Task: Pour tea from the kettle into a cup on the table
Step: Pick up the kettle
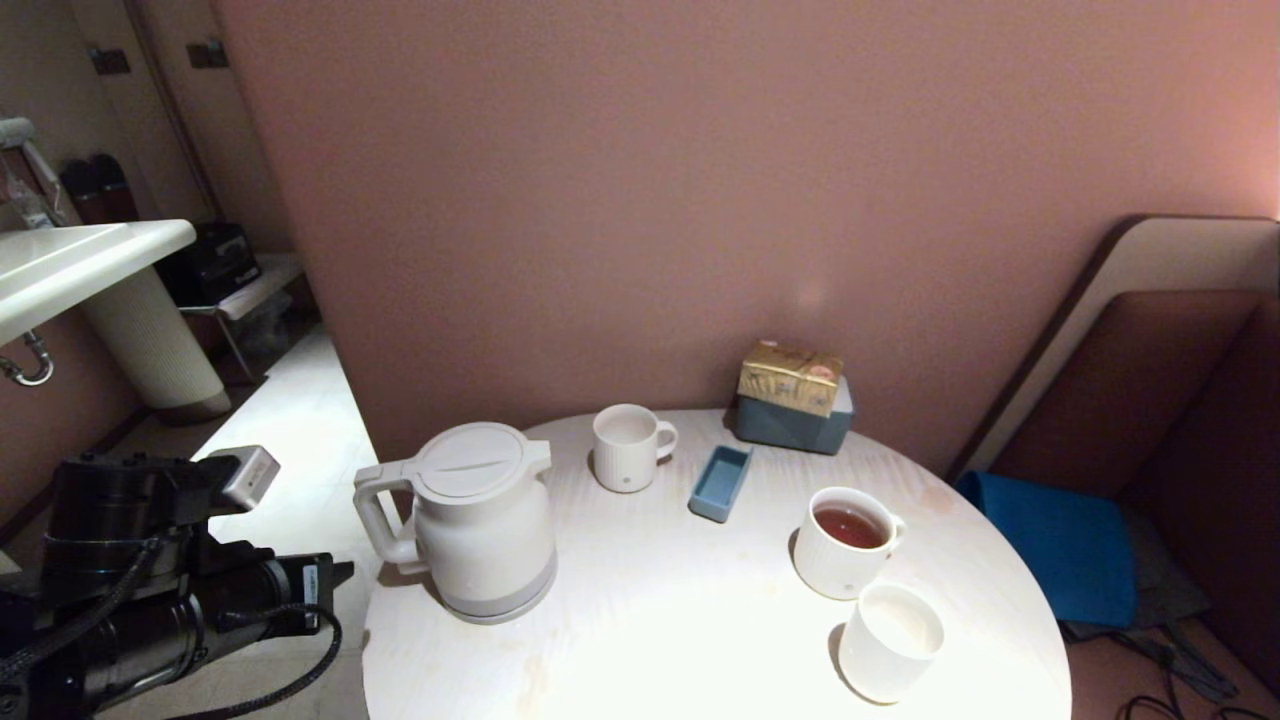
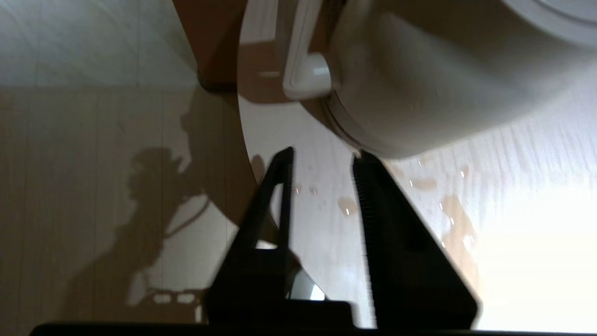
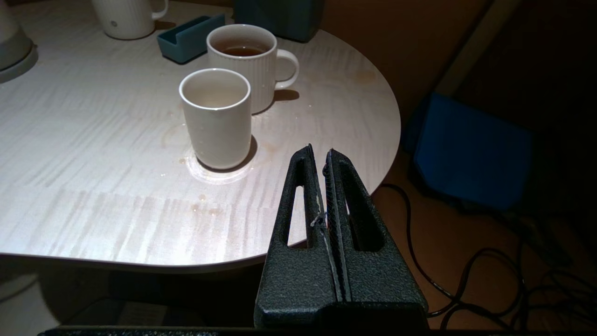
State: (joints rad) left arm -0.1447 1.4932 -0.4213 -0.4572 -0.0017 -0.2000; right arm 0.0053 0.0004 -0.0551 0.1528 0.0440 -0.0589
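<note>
The cream-white kettle (image 1: 480,520) stands upright on the left of the round table (image 1: 680,620), its handle (image 1: 378,520) facing my left arm (image 1: 150,590). In the left wrist view my left gripper (image 2: 322,156) is open and empty over the table's edge, just short of the kettle's base (image 2: 419,93) and below its handle (image 2: 298,51). The plain white cup (image 1: 890,640) stands at the front right and looks empty. My right gripper (image 3: 319,151) is shut, low beside the table's rim near the cup (image 3: 217,116). Tea (image 1: 850,525) fills the mug behind the cup.
A ribbed mug (image 1: 628,447), a blue tray (image 1: 720,482) and a tissue box (image 1: 795,395) sit at the back. The tea mug (image 1: 848,540) stands close to the cup. Spilt drops (image 2: 347,205) lie by the kettle. Cables (image 3: 466,280) trail on the floor.
</note>
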